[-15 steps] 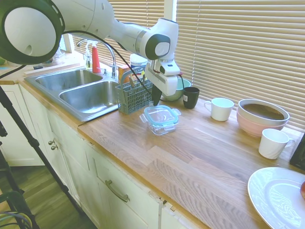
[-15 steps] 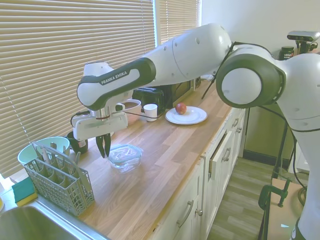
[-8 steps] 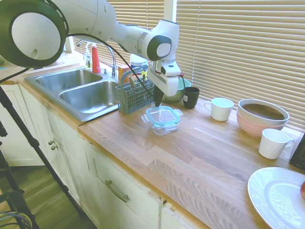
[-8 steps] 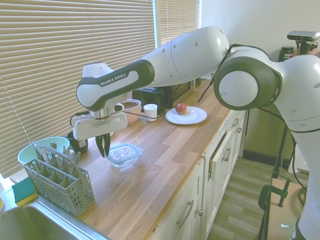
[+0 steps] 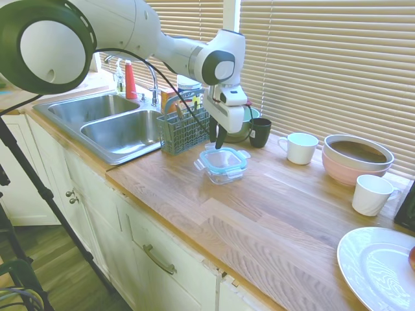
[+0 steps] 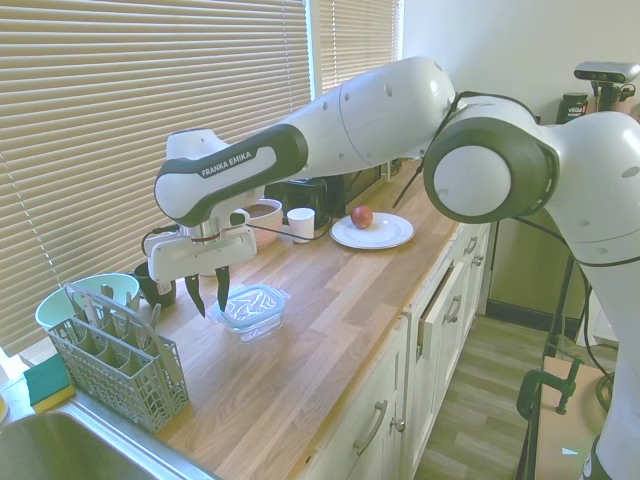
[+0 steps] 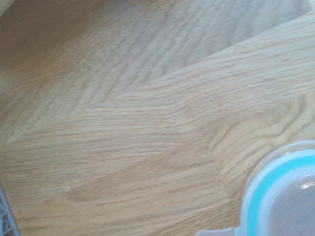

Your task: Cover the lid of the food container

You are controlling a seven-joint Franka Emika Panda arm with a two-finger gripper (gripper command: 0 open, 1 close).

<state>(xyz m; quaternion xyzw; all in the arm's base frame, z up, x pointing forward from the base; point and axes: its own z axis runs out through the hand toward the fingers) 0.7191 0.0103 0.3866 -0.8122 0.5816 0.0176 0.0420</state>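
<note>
Seemingly, the lid (image 5: 223, 159) is already laid on the food container (image 5: 222, 172) beside the cutlery basket (image 5: 181, 131), so the end effector (image 6: 208, 296), parted and empty, is best lifted clear without nudging it.

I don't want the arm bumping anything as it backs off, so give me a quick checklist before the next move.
1. Lid sits on the food container: ok.
2. Lid level, not skewed: ok.
3. Snap tabs pressed shut: not ok, they still stick out.
4. Gripper open, holding nothing: ok.
5. Gripper clear of the lid, beside its sink-side edge: ok.
6. Room toward the cutlery basket and black mug behind: tight, not ok for a sideways move.
</note>
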